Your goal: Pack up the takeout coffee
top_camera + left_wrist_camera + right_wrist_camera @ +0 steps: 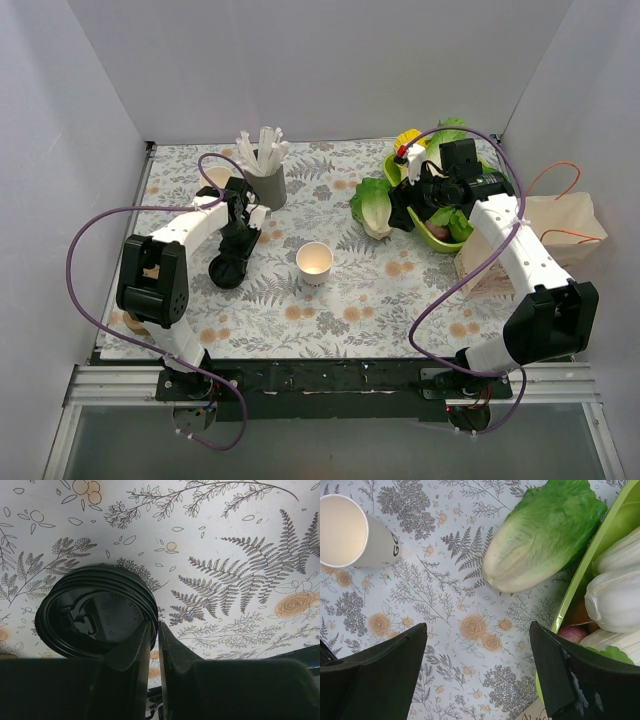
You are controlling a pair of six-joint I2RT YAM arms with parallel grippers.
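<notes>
Since the left gripper (154, 630) is pinched down narrow on the rim of the black lid (90, 615), I'd say we're at the lidding step, not packing yet. Can't tell if the lid is lifted off the bench (215, 535) or resting on it. The paper cup (314, 262) stands open mid-bench, to the right of the lid and apart from it. Next move, my guess: carry the lid over and press it level onto the cup. Right gripper (477, 660) hangs wide open, empty, by the lettuce (545, 530), with the paper bag (570, 215) beyond.
</notes>
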